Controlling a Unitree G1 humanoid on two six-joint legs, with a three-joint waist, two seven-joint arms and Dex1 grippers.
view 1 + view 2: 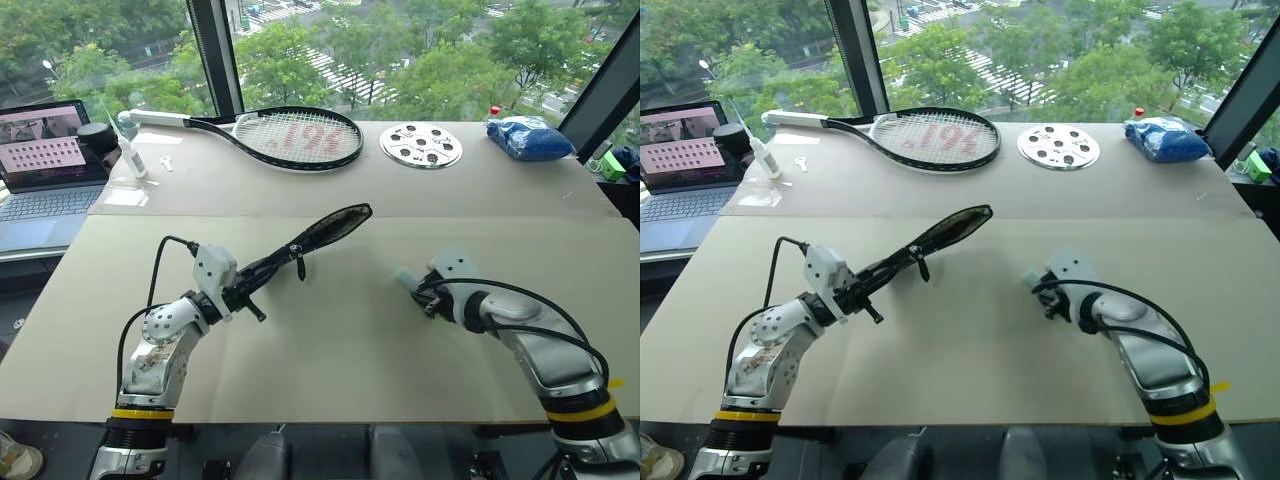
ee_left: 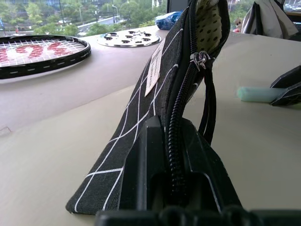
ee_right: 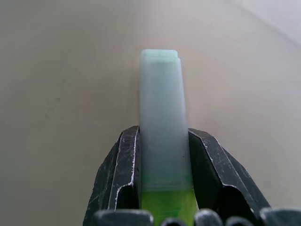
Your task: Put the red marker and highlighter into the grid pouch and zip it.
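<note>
My left gripper [image 1: 245, 290] is shut on one end of the grid pouch [image 1: 322, 230], a black fabric pouch with thin white lines, and holds it up off the table, slanting away to the right. In the left wrist view the grid pouch [image 2: 141, 108] runs edge-on between my fingers, its zipper open and the pull tab [image 2: 200, 59] hanging. My right gripper [image 1: 415, 287] is shut on the highlighter [image 3: 162, 103], whose pale green end sticks out past the fingertips toward the pouch. The highlighter [image 1: 404, 277] sits low over the table, well apart from the pouch. The red marker is out of view.
A tennis racket [image 1: 290, 135], a white round disc with holes [image 1: 421, 145] and a blue bag [image 1: 528, 137] lie along the far side of the table. A laptop [image 1: 45, 165] and a white bottle [image 1: 130, 150] stand at the far left.
</note>
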